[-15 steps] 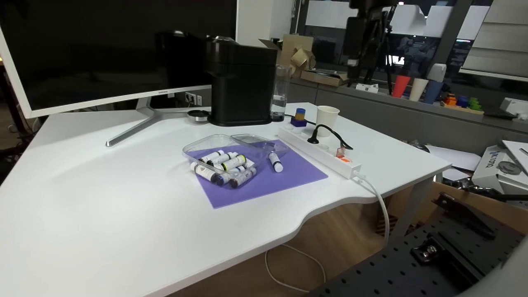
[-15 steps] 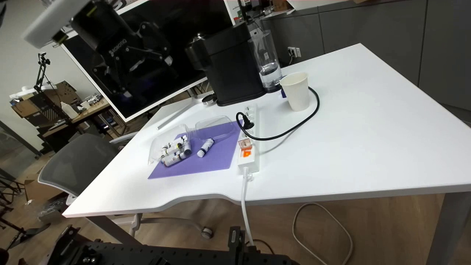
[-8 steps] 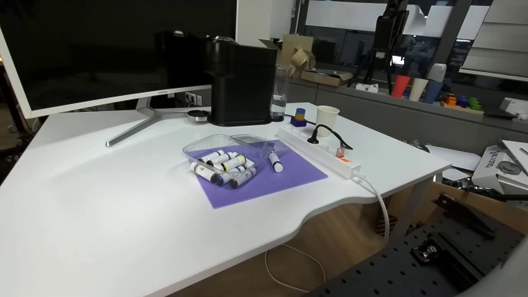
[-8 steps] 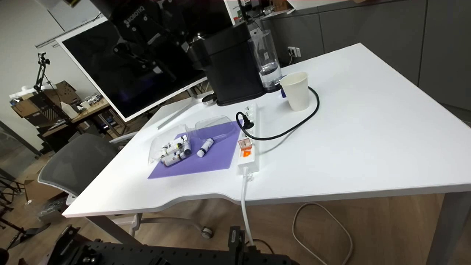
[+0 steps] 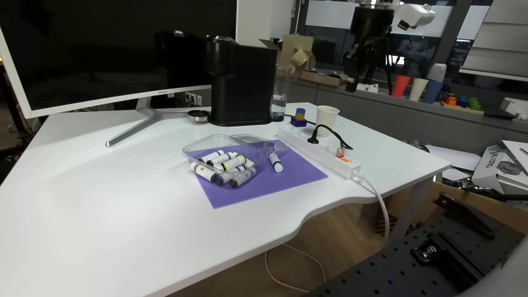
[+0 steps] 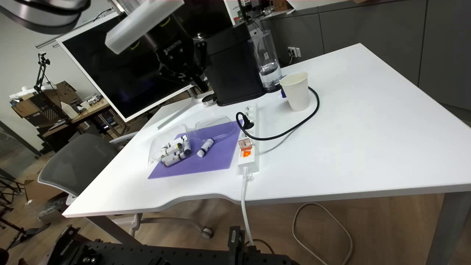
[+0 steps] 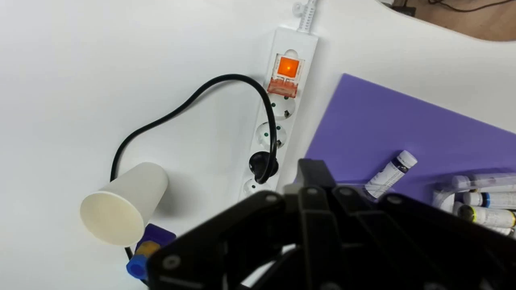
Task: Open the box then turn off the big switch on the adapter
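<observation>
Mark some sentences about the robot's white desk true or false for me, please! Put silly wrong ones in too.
The round black plug sits in the long white plastic power strip. True.
The low clear plastic box is shut. False: the box is open.
The square orange switch sits between the plug and the thick white cable. True.
The white paper cup lies on its side. False: the cup stands upright.
The black two-finger gripper holds the cup. False: the gripper hangs apart from it.
</observation>
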`<state>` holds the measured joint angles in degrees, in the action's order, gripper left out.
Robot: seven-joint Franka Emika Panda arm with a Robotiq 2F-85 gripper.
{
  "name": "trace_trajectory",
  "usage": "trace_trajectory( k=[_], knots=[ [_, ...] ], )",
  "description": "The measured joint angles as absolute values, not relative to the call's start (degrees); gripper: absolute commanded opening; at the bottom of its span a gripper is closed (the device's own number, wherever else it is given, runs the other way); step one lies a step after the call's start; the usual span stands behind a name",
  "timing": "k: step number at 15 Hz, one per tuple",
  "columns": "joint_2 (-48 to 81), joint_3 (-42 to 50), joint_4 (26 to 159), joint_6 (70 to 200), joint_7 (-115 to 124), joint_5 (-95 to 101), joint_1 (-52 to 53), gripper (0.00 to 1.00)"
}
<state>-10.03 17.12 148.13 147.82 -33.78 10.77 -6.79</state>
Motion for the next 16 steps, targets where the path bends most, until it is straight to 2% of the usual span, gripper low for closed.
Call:
trace_trajectory(
  k=[5,16],
  knots=[
    [-5.9,17.1,146.3,148.0,-35.1,4.6,-6.9,0.00],
    [0.8,14.6,146.8,150.1,-32.3,9.2,-9.0,0.00]
  ],
)
